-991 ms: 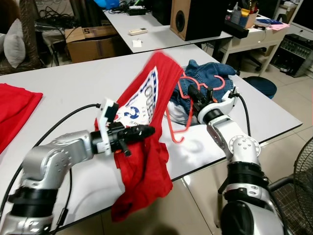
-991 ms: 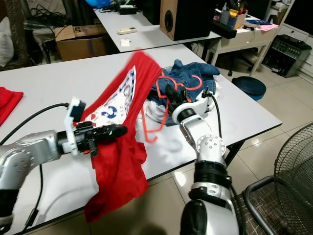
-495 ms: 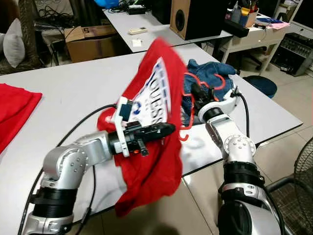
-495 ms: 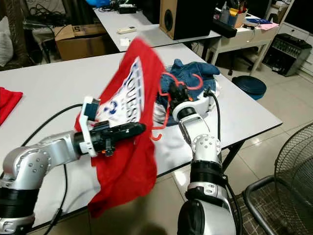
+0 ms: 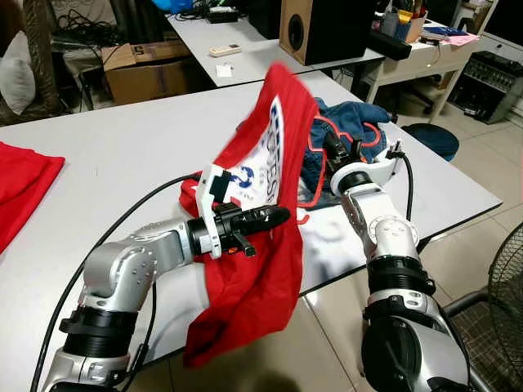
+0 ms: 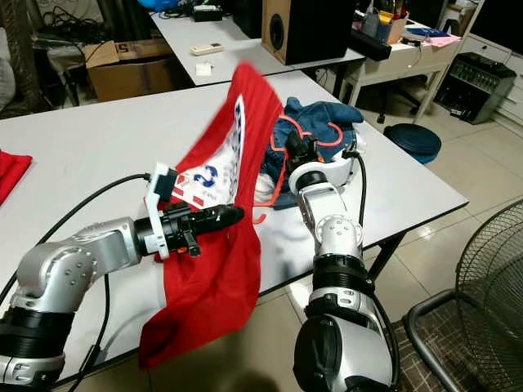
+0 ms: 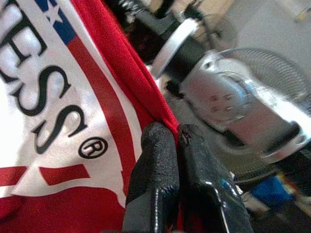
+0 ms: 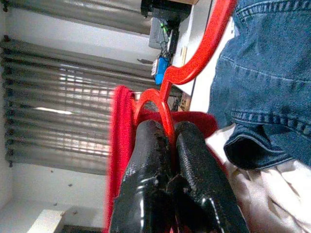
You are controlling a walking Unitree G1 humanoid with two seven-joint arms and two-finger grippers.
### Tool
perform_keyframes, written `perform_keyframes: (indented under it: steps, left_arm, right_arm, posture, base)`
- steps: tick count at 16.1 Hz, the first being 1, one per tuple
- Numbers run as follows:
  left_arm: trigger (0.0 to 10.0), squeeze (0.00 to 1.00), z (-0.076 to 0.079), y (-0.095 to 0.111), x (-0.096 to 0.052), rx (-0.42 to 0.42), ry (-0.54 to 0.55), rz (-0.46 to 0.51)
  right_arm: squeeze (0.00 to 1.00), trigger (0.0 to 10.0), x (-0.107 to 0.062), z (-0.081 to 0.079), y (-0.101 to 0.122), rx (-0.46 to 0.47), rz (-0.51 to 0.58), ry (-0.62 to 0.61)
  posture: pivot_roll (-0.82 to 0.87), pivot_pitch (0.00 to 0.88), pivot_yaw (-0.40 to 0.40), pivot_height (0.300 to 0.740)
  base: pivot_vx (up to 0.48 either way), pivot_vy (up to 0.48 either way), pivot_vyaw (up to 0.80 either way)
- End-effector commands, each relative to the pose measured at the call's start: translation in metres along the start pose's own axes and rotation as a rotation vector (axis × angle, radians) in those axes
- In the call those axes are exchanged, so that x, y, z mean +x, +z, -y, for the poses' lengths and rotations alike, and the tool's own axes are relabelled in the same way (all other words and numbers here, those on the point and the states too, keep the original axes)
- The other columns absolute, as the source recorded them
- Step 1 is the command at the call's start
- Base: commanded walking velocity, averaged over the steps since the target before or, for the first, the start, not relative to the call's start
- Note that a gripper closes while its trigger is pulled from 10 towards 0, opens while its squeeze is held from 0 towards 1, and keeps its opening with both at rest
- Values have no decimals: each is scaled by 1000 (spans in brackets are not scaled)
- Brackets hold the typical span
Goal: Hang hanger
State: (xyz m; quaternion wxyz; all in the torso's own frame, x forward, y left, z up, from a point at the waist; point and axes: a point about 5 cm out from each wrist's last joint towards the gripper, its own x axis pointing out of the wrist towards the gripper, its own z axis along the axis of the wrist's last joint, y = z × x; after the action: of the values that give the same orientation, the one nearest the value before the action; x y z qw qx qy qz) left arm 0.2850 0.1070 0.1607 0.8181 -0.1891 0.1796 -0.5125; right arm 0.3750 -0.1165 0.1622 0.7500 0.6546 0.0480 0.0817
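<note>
Red fabric dominates the scene: we see a red T-shirt (image 5: 261, 245) with a white, lettered print held up above the white table (image 5: 122, 155), its long axis running from a raised peak at the far end down to a hem that hangs past the table's near edge. The left gripper (image 5: 274, 217) reaches in from the left and points toward the right arm; in the left wrist view its 2 black fingers (image 7: 160, 179) are pressed together with a fold of the shirt's edge pinched between them.

The right gripper (image 6: 299, 151) sits just to the right of the shirt, above a heap of blue denim (image 5: 355, 122) and pale cloth near the table's right end. In the right wrist view its 2 fingers (image 8: 146, 179) are closed tight on the thin red hanger (image 8: 194, 68), clamping it near the curved neck. From the grip the hanger's arm sweeps up and away across the denim, so we read its long axis as running away from the gripper along the clothing pile. In the eye views, parts of the hanger (image 6: 315, 135) show as red loops lying against the denim, with another stretch beside the shirt's inner edge; its far end lies behind the cloth.

A second red cloth (image 5: 24, 184) lies at the table's left edge.
</note>
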Motion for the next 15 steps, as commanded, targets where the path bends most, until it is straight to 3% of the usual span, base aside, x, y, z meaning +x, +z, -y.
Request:
perform_keyframes:
  steps: [1,2,4,5,11,12,13,15]
  left_arm:
    - [6275,0,0,-11,5,9,4,-72]
    - [10000,0,-9,-4,-1,48,81,-35]
    - [10000,0,-14,8,-15,100,111,15]
    - [10000,0,-7,12,-21,59,53,39]
    - [10000,0,6,2,-18,22,-52,4]
    - [10000,882,9,3,-18,19,-73,5]
    - [10000,1000,11,2,-20,18,-86,-5]
    - [10000,1000,11,1,-21,23,-84,-18]
  right_arm:
    - [0,10000,6,-28,2,19,25,108]
    - [0,10000,3,-25,-2,-51,-12,107]
    - [0,10000,-3,-20,-1,-80,-29,102]
    - [0,10000,-6,-15,4,-74,-7,81]
    - [0,10000,-7,-13,3,-110,-13,76]
    - [0,10000,-7,-13,3,-115,-15,75]
    - [0,10000,-8,-11,2,-128,-19,71]
    - [0,10000,-8,-9,1,-165,-32,70]
  posture:
    - [38,0,-2,740]
    - [36,0,-4,740]
    - [32,0,-8,740]
    - [32,0,-8,740]
    - [32,0,-20,740]
    - [32,0,-24,740]
    - [34,0,-27,740]
    - [34,0,-26,740]
  base:
    - [0,0,0]
    - [0,0,0]
    - [0,0,0]
    - [0,0,0]
    - [0,0,0]
    - [0,0,0]
    - [0,0,0]
    - [0,0,0]
